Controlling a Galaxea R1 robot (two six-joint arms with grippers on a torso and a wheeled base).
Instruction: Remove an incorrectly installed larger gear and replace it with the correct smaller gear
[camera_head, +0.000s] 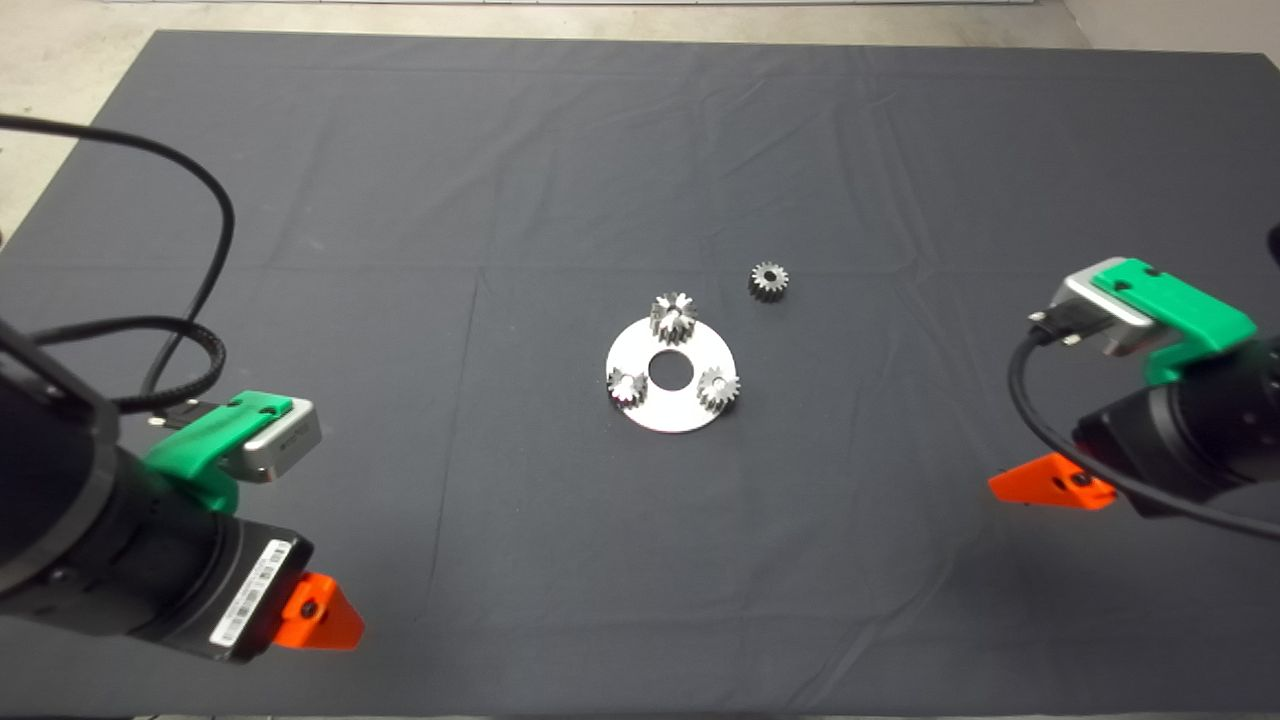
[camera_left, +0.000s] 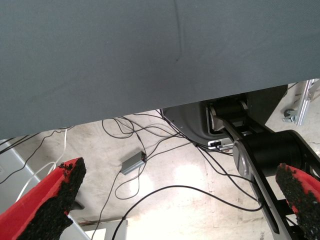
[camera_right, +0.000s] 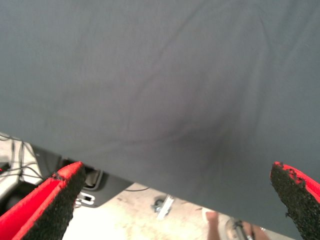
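The larger gear (camera_head: 674, 316), silver-grey with long splayed teeth, sits on the far edge of a round silver plate (camera_head: 670, 415) in the middle of the mat. Two small bright gears (camera_head: 625, 386) (camera_head: 718, 388) sit on the plate's left and right sides. The smaller gear (camera_head: 768, 281), dark with short teeth, lies on the mat just beyond the plate to the right. My left gripper (camera_head: 322, 616) (camera_left: 180, 200) hangs open at the lower left, well away from the plate. At the right edge, my right gripper (camera_head: 1046, 485) (camera_right: 175, 197) is open too, holding nothing.
A black cable (camera_head: 190, 300) loops from the left arm over the mat's left side. The left wrist view shows the mat's edge, floor cables and a small grey box (camera_left: 133, 162) below. The plate has a centre hole (camera_head: 671, 371).
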